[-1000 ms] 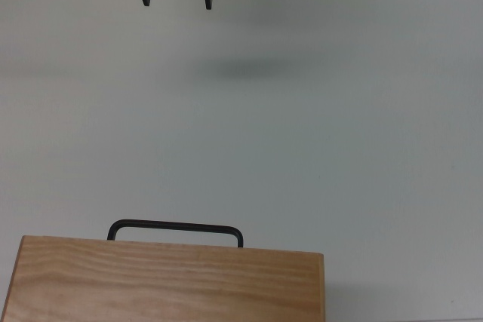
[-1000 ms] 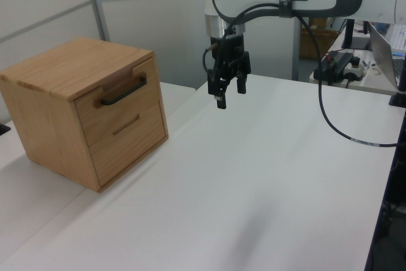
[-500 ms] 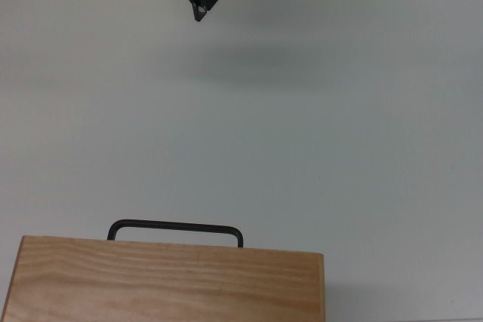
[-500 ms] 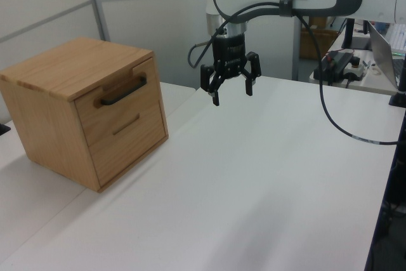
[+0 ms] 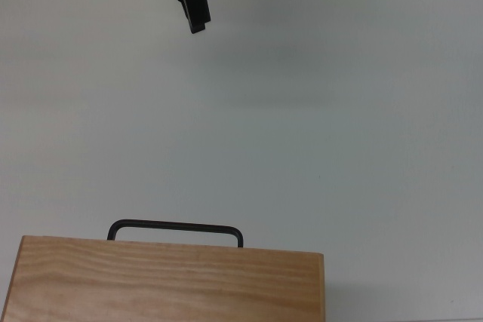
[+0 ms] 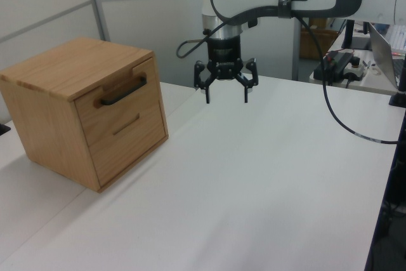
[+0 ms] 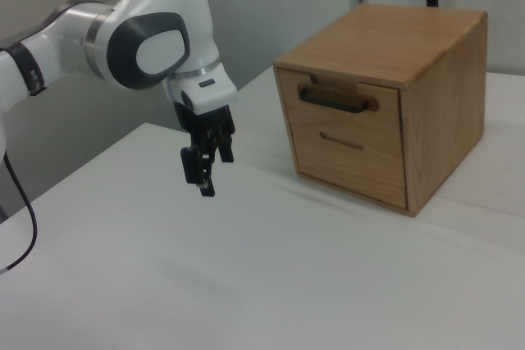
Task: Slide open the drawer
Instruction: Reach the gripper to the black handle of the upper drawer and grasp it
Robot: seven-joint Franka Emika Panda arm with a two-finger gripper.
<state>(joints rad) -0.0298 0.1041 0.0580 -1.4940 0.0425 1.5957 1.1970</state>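
Note:
The drawer (image 6: 113, 107) is the upper one in a light-wood cabinet and sits shut, flush with the cabinet's front. Its black bar handle (image 6: 124, 91) (image 7: 332, 100) sticks out; in the top view only the handle (image 5: 175, 225) shows past the cabinet top. My gripper (image 6: 227, 98) hangs open above the white table, well away from the handle, with nothing between its fingers. It appears edge-on near the upper edge of the top view (image 5: 196, 13) and to the right view's left of the cabinet (image 7: 212, 174).
The cabinet (image 6: 70, 61) (image 7: 385, 34) (image 5: 166, 280) stands on a white table (image 6: 254, 176) and has a second, lower drawer (image 6: 127, 134). Cables, a power strip (image 6: 339, 61) and a laptop edge (image 6: 390, 46) lie at the left view's far right.
The gripper has turned about its vertical axis, from edge-on to spread wide in the left view, and drifted slightly toward the cabinet. The drawer has not moved.

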